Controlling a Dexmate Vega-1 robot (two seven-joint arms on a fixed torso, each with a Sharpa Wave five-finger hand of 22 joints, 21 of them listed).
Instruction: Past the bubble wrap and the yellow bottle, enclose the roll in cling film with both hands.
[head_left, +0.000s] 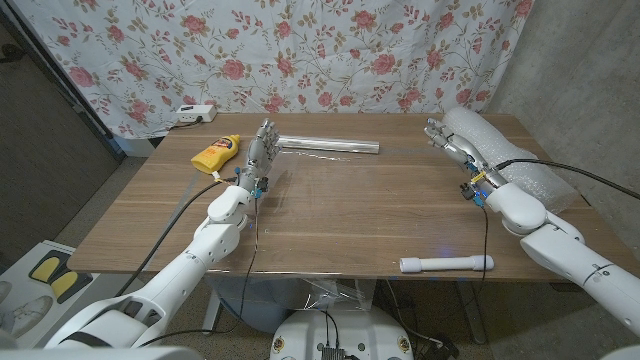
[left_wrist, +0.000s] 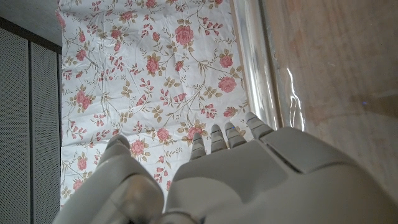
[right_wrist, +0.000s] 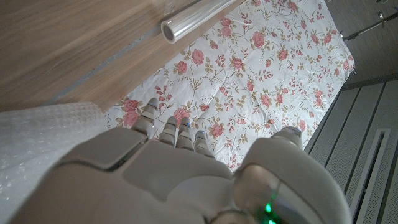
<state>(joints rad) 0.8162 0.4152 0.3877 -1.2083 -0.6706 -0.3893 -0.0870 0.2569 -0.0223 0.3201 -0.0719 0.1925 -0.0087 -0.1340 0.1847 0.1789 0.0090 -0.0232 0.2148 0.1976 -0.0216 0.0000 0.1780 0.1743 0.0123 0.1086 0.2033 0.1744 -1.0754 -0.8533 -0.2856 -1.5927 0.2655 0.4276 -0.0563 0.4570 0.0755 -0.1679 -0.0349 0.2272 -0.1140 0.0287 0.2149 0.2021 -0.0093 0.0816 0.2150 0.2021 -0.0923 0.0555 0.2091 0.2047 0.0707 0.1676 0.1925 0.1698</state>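
Both empty, fingers apart: left robot hand (head_left: 262, 150) nears the cling film roll (head_left: 330, 146) at the worktop's (head_left: 340, 215) far edge; right robot hand (head_left: 452, 143) should close in level.

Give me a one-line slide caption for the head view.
Both open hands, left hand and right hand, flank the cling film roll at the table's far edge.

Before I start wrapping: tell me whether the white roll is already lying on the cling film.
No: the white roll lies on bare wood by the near edge.
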